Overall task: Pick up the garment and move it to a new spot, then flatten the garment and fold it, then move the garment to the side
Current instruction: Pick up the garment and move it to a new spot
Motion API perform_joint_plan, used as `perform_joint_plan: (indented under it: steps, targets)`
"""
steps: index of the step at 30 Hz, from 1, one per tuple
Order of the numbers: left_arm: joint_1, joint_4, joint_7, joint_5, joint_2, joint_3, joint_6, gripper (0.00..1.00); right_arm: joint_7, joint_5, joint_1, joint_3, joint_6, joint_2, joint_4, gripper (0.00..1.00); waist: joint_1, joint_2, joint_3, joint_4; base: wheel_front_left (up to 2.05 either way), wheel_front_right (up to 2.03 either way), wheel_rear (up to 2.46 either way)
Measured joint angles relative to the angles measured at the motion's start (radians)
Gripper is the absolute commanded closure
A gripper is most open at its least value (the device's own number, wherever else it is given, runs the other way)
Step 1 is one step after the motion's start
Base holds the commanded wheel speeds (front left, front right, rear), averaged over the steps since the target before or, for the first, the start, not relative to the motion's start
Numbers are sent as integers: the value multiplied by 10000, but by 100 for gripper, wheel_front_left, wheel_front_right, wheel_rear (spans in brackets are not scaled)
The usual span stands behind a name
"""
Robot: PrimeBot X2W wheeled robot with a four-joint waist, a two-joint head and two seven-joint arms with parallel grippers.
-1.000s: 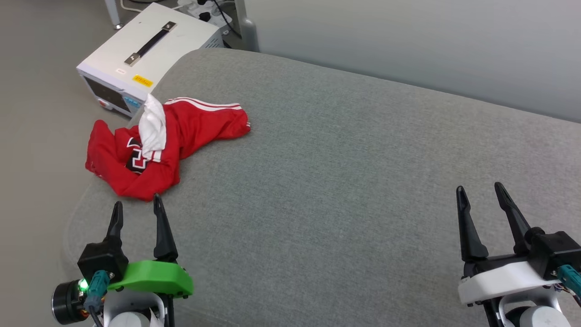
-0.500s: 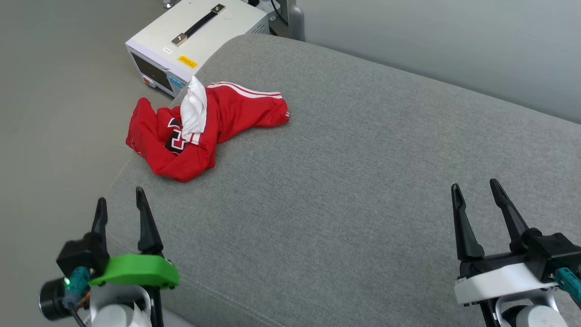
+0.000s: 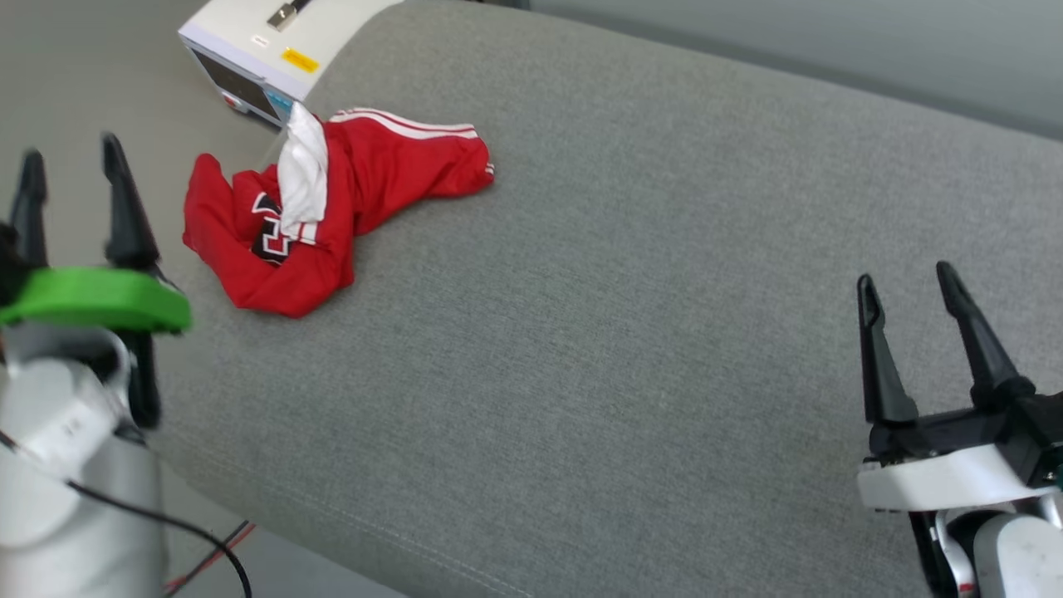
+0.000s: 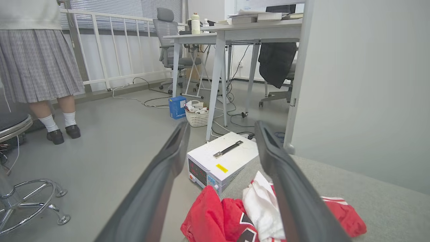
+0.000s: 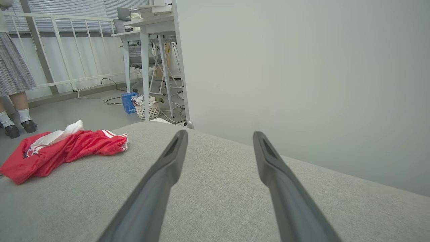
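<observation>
The garment [image 3: 365, 178] is a crumpled red jersey with a white sleeve on top, lying bunched near the far left corner of the grey cushioned surface [image 3: 631, 274]. It also appears low in the left wrist view [image 4: 215, 218] and at the left of the right wrist view [image 5: 63, 148]. My left gripper [image 3: 71, 154] hangs open at the left edge, raised and just left of the garment, holding nothing. Open and empty, my right gripper [image 3: 905, 278] hovers at the lower right, far from the garment.
A white box-shaped device [image 3: 266, 41] with a handle sits on the floor just beyond the garment's corner. A person [image 4: 37, 67] stands on the floor at far left, beside a stool [image 4: 20, 174]. Desks, chairs and cables lie further back. A pale partition wall [image 5: 302, 84] borders the surface behind.
The head camera has shifted, so the whole scene has slid in view. My left gripper has risen and moved leftward, now beside the garment. The garment lies as before.
</observation>
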Motion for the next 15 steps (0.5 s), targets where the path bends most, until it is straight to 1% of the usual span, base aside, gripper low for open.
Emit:
perform_joint_plan:
  steps: [3, 4, 6, 8, 12, 15]
  targets:
    - [-1256, 957, 343, -378, 754, -100, -186, 0, -75, -27, -238, 12, 0, -236, -228, 0, 1, 0, 438, -92, 0, 0, 0]
    - [-1746, 1325, 591, -662, 1012, -136, -230, 0, -86, -29, -334, 17, 0, -297, -322, 0, 1, 0, 605, -124, 0, 0, 0]
    - [-2581, 2088, 1655, -1220, 1523, -397, -280, 0, -92, -61, -494, -6, 0, -418, -483, 0, 1, 0, 940, -191, 0, 0, 0]
    - [-3065, 2466, 2623, -1856, 1923, -936, -286, 0, -107, -115, -591, -35, 0, -485, -631, 0, 1, 0, 1229, -257, 0, 0, 0]
    - [-3858, 2897, 4767, -3549, 2583, -2054, -303, 0, -119, -217, -720, -104, 0, -646, -890, 0, 2, 0, 1823, -400, 0, 0, 0]
    - [-4190, 3051, 6220, -4623, 3103, -2644, -303, 0, -121, -297, -783, -102, 0, -811, -1001, 0, 2, 0, 2231, -510, 0, 0, 0]
